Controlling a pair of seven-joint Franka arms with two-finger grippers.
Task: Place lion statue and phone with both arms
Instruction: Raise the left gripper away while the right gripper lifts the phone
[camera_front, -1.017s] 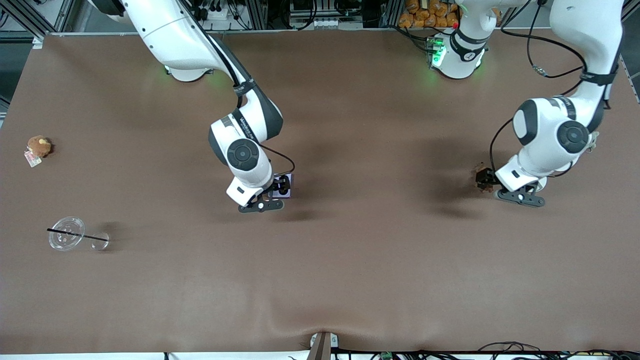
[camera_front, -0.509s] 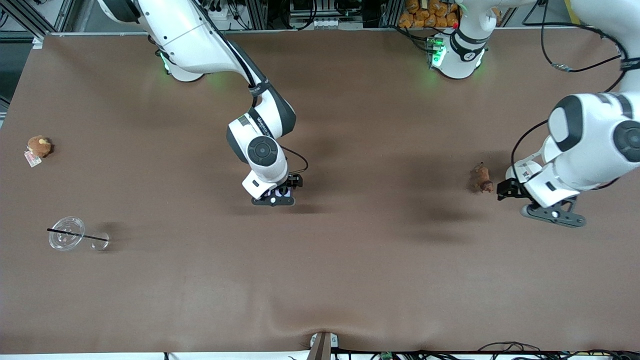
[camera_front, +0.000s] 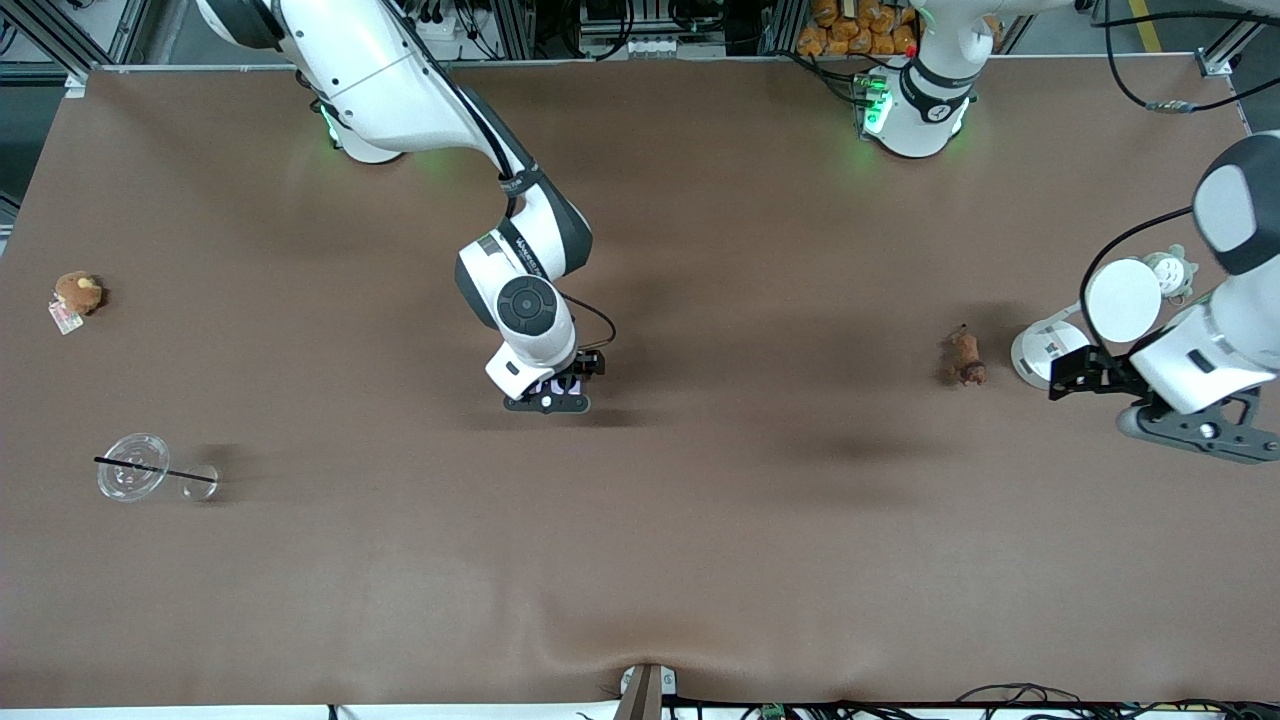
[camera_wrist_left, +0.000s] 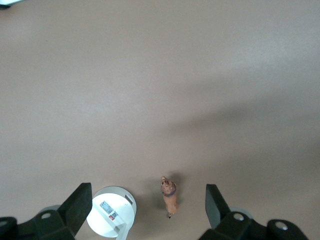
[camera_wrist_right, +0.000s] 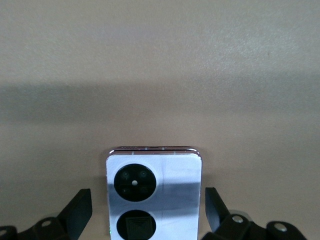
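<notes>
The lion statue (camera_front: 966, 357) lies on the brown table (camera_front: 700, 540) toward the left arm's end, free of any grip, with its thin tail pointing toward the robots' bases. Just beside it, further toward the left arm's end of the table, stands a white round-based lamp (camera_front: 1045, 352), whose round head (camera_front: 1120, 300) leans up over the base. The left pincer (camera_front: 1075, 375) hangs in the air over the lamp's base, apart from the statue. In the left wrist view its two black fingers (camera_wrist_left: 216, 205) stand wide apart with nothing between them, and the lion statue (camera_wrist_left: 169, 196) and the lamp base (camera_wrist_left: 112, 218) show on the table below.

The phone (camera_front: 560, 384) lies flat on the table near the middle of its length, mostly hidden under the right arm's wrist in the front view. The right pincer (camera_front: 572, 378) is low over it. In the right wrist view the phone (camera_wrist_right: 154, 195) shows pale and glossy, its round black camera circles (camera_wrist_right: 134, 183) facing up, and the pincer's fingers (camera_wrist_right: 79, 210) stand spread on either side of it, clear of its edges; the pincer is open and grips nothing.

At the right arm's end of the table sits a small round tan plush toy (camera_front: 78, 292) with a tag. Nearer to the front camera than the toy lies a clear plastic cup (camera_front: 135, 479) with a black straw (camera_front: 155, 469) across it.
</notes>
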